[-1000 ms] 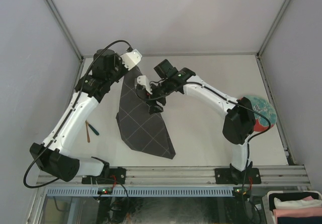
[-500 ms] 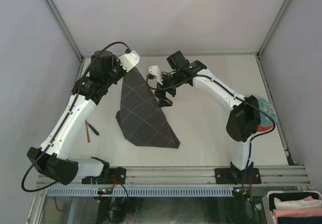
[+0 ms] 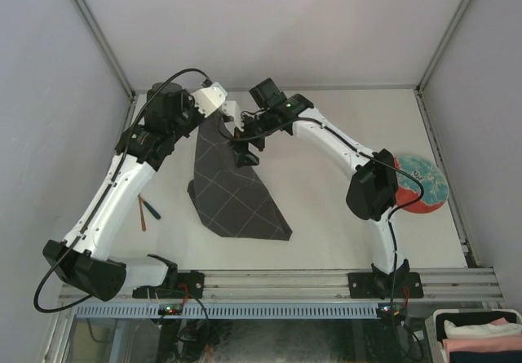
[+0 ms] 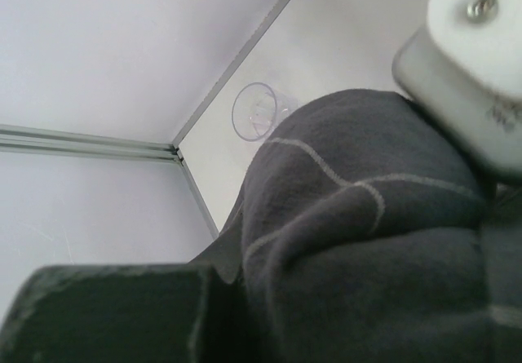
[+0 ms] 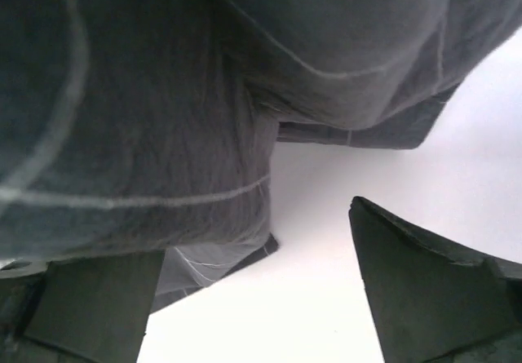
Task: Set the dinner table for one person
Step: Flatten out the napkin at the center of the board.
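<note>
The dinner table (image 3: 342,216) is an off-white top with grey rails. A dark grey checked cloth (image 3: 232,188) lies on its left middle, its far corner lifted. My left gripper (image 3: 217,110) is shut on that corner; in the left wrist view the bunched cloth (image 4: 367,241) fills the jaws of the left gripper (image 4: 269,306). My right gripper (image 3: 239,144) is open at the cloth's right edge. In the right wrist view the right gripper (image 5: 269,298) has its jaws wide apart, with the cloth (image 5: 147,118) hanging over its left finger (image 5: 98,310) and bare table between the fingers.
A red and teal patterned plate (image 3: 422,185) lies at the table's right edge, partly behind the right arm. Two small utensils (image 3: 148,210) lie at the left, beside the left arm. A clear glass (image 4: 261,110) stands near a far corner rail.
My right gripper swung away from the cloth to the right, then came back to its right edge. The right elbow moved left, uncovering more of the plate. The cloth's lower corner shifted slightly right.
</note>
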Controlling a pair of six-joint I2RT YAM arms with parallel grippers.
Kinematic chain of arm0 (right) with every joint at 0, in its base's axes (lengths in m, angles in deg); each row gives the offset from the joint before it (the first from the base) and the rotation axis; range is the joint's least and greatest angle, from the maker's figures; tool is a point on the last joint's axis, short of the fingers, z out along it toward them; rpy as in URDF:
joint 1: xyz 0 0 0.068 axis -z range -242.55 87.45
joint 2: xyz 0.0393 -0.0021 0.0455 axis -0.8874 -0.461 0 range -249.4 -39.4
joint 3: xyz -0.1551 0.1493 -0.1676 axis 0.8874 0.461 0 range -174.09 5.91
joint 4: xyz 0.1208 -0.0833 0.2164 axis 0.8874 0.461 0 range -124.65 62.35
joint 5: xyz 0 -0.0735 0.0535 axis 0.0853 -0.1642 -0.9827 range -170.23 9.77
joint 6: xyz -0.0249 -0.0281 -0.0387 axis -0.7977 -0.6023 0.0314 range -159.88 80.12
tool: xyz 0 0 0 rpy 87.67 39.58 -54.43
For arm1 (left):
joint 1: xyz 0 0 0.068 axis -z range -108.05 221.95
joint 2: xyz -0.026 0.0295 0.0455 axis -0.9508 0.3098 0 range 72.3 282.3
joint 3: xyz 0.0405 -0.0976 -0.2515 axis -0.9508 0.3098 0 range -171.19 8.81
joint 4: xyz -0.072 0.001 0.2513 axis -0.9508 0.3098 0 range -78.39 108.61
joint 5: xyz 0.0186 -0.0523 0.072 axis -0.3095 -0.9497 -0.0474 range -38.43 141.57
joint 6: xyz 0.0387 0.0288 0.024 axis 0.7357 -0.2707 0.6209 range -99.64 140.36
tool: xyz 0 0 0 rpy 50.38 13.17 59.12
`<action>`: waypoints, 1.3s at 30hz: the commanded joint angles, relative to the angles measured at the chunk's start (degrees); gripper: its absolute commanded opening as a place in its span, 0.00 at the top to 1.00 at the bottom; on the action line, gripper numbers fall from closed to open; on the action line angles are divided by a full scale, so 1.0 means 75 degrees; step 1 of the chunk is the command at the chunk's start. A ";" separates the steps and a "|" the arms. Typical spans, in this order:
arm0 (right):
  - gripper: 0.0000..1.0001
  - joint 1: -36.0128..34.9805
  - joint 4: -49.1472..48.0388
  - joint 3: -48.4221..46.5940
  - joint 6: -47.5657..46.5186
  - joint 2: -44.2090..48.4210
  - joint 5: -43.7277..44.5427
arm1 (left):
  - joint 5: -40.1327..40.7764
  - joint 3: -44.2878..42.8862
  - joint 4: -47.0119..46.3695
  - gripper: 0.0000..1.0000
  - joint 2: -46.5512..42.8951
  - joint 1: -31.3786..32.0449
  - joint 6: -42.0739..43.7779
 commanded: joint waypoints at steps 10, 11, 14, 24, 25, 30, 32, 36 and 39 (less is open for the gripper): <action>1.00 0.0146 0.0312 0.0676 0.0075 0.0775 0.0141 | 0.0154 0.0177 -0.0531 1.00 -0.0253 0.0031 -0.0024; 1.00 0.0198 0.0382 0.0786 0.0004 0.0974 0.0246 | 0.0203 0.0180 -0.0552 1.00 -0.0248 0.0031 -0.0014; 1.00 0.0460 0.0673 0.1023 -0.0195 0.1411 0.0418 | 0.0284 0.0206 -0.0561 1.00 -0.0291 0.0031 0.0173; 1.00 0.1861 0.2243 -0.0500 -0.0396 0.2122 0.0821 | 0.0222 0.0163 -0.0541 1.00 -0.0577 -0.0014 0.0570; 1.00 0.1937 0.2372 -0.0781 -0.0345 0.2145 0.0853 | 0.0186 0.0070 -0.0461 1.00 -0.0566 -0.0021 0.0583; 1.00 0.1986 0.2819 -0.1867 0.0001 0.2350 0.0904 | 0.0009 -0.0591 0.0143 1.00 -0.0603 -0.0059 0.0837; 1.00 0.1933 0.2772 -0.1904 0.0175 0.2634 0.0958 | -0.0070 -0.0880 0.0384 1.00 -0.0703 -0.0084 0.0974; 1.00 0.1756 0.2653 -0.1826 0.0556 0.3162 0.0979 | -0.0281 -0.1440 0.0901 1.00 -0.0959 -0.0086 0.1198; 1.00 0.1576 0.2420 -0.1612 0.0868 0.3613 0.0921 | -0.0535 -0.1683 0.1223 1.00 -0.1259 -0.0086 0.1347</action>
